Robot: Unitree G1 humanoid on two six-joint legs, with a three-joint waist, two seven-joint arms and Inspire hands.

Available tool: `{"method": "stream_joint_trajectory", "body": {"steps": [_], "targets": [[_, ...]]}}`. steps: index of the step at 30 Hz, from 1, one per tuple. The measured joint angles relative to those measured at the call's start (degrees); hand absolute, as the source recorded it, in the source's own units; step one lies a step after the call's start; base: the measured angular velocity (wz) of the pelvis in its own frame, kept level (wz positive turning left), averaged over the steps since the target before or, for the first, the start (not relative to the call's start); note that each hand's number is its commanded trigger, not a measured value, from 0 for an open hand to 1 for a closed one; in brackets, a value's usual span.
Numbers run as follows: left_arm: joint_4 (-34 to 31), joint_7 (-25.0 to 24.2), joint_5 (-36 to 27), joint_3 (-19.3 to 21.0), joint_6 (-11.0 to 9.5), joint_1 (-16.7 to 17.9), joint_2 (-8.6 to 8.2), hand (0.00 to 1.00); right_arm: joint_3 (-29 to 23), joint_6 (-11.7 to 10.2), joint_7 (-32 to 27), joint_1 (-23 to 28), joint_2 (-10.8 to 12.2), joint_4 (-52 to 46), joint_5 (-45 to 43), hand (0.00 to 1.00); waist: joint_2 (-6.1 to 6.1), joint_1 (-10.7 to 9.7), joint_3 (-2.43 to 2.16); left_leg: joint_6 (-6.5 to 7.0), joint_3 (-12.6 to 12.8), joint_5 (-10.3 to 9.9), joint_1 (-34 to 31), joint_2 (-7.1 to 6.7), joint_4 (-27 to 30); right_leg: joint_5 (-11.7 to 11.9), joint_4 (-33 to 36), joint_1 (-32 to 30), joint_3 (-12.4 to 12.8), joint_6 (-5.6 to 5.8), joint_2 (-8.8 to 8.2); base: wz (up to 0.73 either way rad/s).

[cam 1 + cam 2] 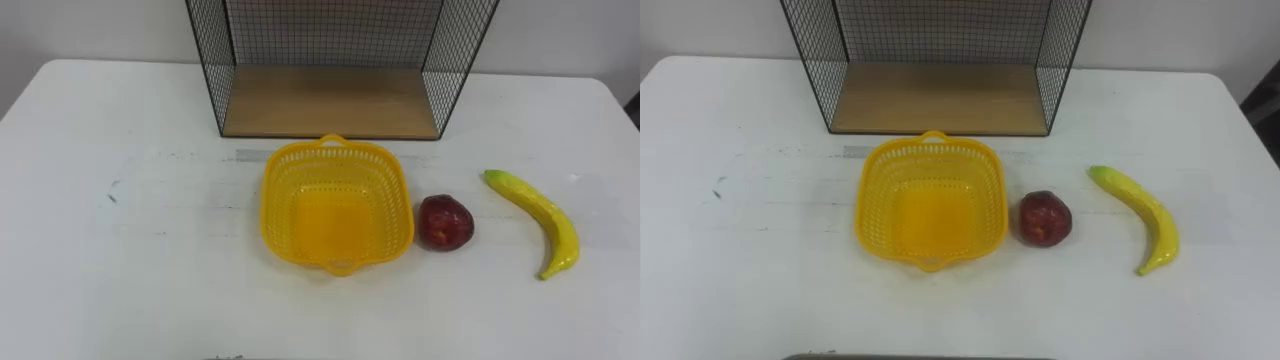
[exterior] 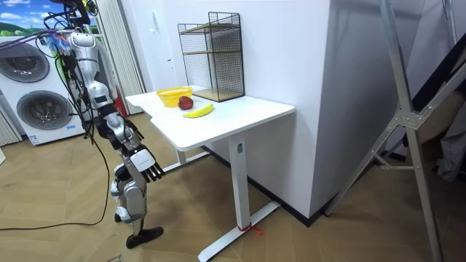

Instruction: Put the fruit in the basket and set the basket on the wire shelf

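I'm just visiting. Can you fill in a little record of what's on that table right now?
basket: yellow, empty, in front of the shelf
apple: red, just right of the basket
banana: further right, on the table
shelf: wire, at the table's far edge
right hand: open, hanging low by the table
fruit in basket: none yet

The black wire-mesh shelf with a wooden floor [image 1: 330,100] is cut off by the eye views' top edge, so its upper levels are out of sight there. The white table [image 1: 120,250] runs past the lower edge. In the room view the yellow plastic basket [image 2: 172,94], the dark red round fruit [image 2: 186,102] and the yellow banana [image 2: 198,110] are too small for detail, and the basket's wall hides its inside. The robot's right hand [image 2: 149,166], hanging low, is too small to read.
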Motion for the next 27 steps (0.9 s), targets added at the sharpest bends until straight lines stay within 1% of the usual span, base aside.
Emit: {"method": "stream_joint_trajectory", "body": {"steps": [4,14,17,19,20,23,24,25,27], "targets": [[-0.02,0.0,-0.01,-0.01,0.0,0.01,0.0,0.0,-0.04,0.0,0.0,-0.01,0.01,0.01,-0.21,0.0,-0.13,0.0,0.04,0.0,0.01,0.0,-0.09,0.0,0.0,0.0,0.0,0.02,0.01,0.0,0.0,0.0],[-0.13,0.0,-0.01,0.21,-0.06,0.05,-0.02,0.0,-0.04,0.0,-0.14,-0.02,0.02,0.23,0.71,0.0,0.01,0.1,-0.02,0.0,0.03,0.0,0.12,0.0,-0.02,0.01,-0.04,0.03,0.06,0.0,0.0,0.0],[-0.22,0.05,0.06,0.09,-0.07,0.09,-0.01,0.0,-0.09,0.06,-0.79,0.0,0.28,1.44,4.8,0.0,0.04,0.07,0.0,0.0,0.04,0.0,0.13,0.0,-0.02,0.0,-0.06,0.21,-0.02,0.01,0.0,0.0],[-0.19,0.35,0.09,0.22,-0.07,0.28,-0.02,0.0,-0.19,1.06,-1.33,0.25,0.36,1.72,7.6,0.0,0.01,0.03,0.08,0.0,0.06,0.0,0.23,-0.01,-0.02,0.0,-0.07,0.49,-0.04,0.01,0.0,0.0],[-0.21,0.38,0.15,0.26,-0.07,0.28,-0.02,0.0,-0.3,1.22,-1.44,0.33,0.4,1.75,8.2,0.0,0.04,0.03,0.06,0.0,0.05,0.0,0.26,-0.01,-0.03,0.0,-0.08,0.53,-0.04,0.01,0.0,0.0],[-0.22,0.42,0.09,0.49,-0.1,0.43,-0.04,0.0,-0.91,1.27,-2.89,0.55,0.8,2.49,11.96,0.0,0.05,-0.09,0.11,0.0,-0.02,0.0,0.4,-0.01,-0.04,0.0,-0.08,0.73,-0.1,0.01,0.0,0.0],[-0.28,0.43,0.09,0.64,-0.12,0.5,-0.04,0.0,-1.68,1.3,-3.46,0.77,1.16,2.92,14.58,0.0,0.04,-0.16,0.13,0.0,-0.06,0.0,0.49,-0.01,-0.04,0.0,-0.07,0.84,-0.1,0.01,0.01,0.0],[-0.32,0.43,0.07,1.21,-0.12,0.61,-0.16,0.0,-2.91,1.67,-3.92,0.89,1.47,3.47,17.2,0.0,-0.23,-0.16,0.1,0.0,0.07,0.0,0.66,-0.01,-0.05,0.0,-0.06,0.9,-0.03,0.01,0.01,0.0],[-0.59,0.43,0.1,1.85,-0.12,1.08,-0.17,0.0,-4.24,2.52,-4.56,1.2,1.55,3.89,20.48,0.0,-0.33,-0.18,0.12,0.0,0.18,0.0,0.76,-0.01,-0.04,0.01,0.0,0.92,0.04,0.01,0.0,-0.02]]}}
